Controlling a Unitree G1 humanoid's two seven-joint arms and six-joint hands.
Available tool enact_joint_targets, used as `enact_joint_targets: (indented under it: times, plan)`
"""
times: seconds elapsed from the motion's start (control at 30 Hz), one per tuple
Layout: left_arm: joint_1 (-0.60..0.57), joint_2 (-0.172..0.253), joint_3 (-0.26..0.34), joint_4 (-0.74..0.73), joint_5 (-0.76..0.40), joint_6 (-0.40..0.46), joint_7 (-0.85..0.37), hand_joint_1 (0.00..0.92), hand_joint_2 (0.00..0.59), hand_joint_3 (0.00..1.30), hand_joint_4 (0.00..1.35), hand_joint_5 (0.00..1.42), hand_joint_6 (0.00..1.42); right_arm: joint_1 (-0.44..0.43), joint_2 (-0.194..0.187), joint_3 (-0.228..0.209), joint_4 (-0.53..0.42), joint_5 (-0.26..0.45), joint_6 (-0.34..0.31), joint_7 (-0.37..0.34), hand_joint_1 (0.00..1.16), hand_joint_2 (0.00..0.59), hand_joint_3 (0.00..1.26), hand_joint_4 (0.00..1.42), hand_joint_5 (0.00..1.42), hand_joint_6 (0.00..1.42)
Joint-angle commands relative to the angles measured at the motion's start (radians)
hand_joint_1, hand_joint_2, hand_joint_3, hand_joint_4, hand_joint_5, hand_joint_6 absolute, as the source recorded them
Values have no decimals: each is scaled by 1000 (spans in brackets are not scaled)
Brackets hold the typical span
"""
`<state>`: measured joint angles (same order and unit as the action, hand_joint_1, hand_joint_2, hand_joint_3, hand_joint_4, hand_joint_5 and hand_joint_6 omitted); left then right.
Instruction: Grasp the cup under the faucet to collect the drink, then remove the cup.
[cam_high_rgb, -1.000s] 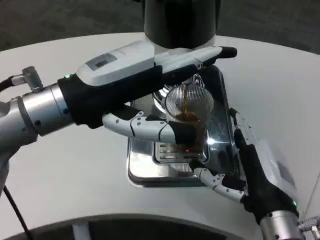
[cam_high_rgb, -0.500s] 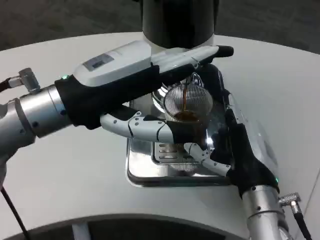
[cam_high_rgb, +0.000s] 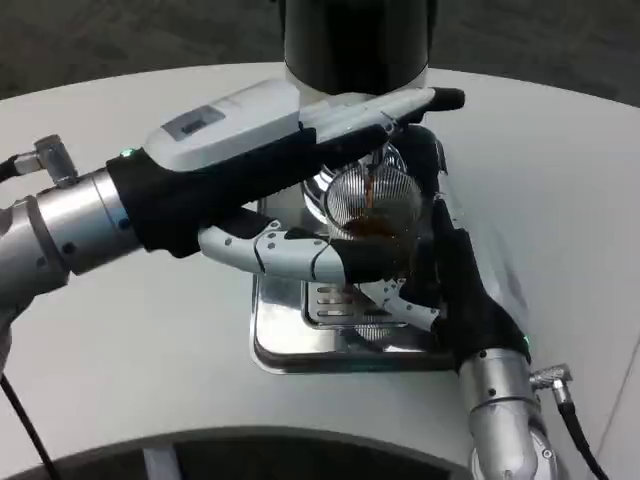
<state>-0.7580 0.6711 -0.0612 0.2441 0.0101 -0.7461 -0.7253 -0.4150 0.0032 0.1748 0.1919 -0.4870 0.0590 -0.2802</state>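
Left hand (cam_high_rgb: 300, 200): comes in from the left and is open above the cup (cam_high_rgb: 372, 205). Upper fingers (cam_high_rgb: 400, 105) run straight along the far side above the rim, the thumb stretches across above the glass. Spread, not closed around it.

Cup: clear ribbed glass, upright, sitting over the drip tray (cam_high_rgb: 300, 345), right under the faucet (cam_high_rgb: 378, 158). A thin brown stream drops into it; brown liquid sits in the lower part.

Right hand (cam_high_rgb: 450, 280): reaches in from the near right, at the cup's right side. Its dark palm sits against or just beside the glass; I can't tell which. Its lower fingers (cam_high_rgb: 405, 305) curl under toward the cup base over the tray grate. Can't tell if they actually grip the cup or only rest near it, since the left fingers overlap the spot.

Dispenser (cam_high_rgb: 358, 45): black cylinder body at the far edge, standing behind the chrome tray on the white table (cam_high_rgb: 130, 340).

Writing: small grey panel on the back of the left hand, too blurred to read. No legible brand on the dispenser.
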Motion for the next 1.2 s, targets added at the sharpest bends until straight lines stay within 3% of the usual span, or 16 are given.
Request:
enact_joint_targets:
  times: [0.03,0.57,0.93,1.2]
  plan:
    - [22,27,-8,21,27,8,-11,0,144,0,0,70,55,-19,14,0,47,23,-35,-25,690,207,0,0,0,42]
    - [15,19,-10,36,24,8,-7,0,146,0,0,70,56,-55,14,6,129,55,-96,-34,729,205,0,22,26,88]
    - [48,-41,105,35,-55,-5,132,0,193,0,0,70,56,-78,15,11,163,58,-120,-32,761,211,0,72,58,122]
    - [69,-40,137,34,-53,0,156,0,202,0,0,74,56,-116,25,5,221,71,-146,-53,795,210,7,137,111,164]
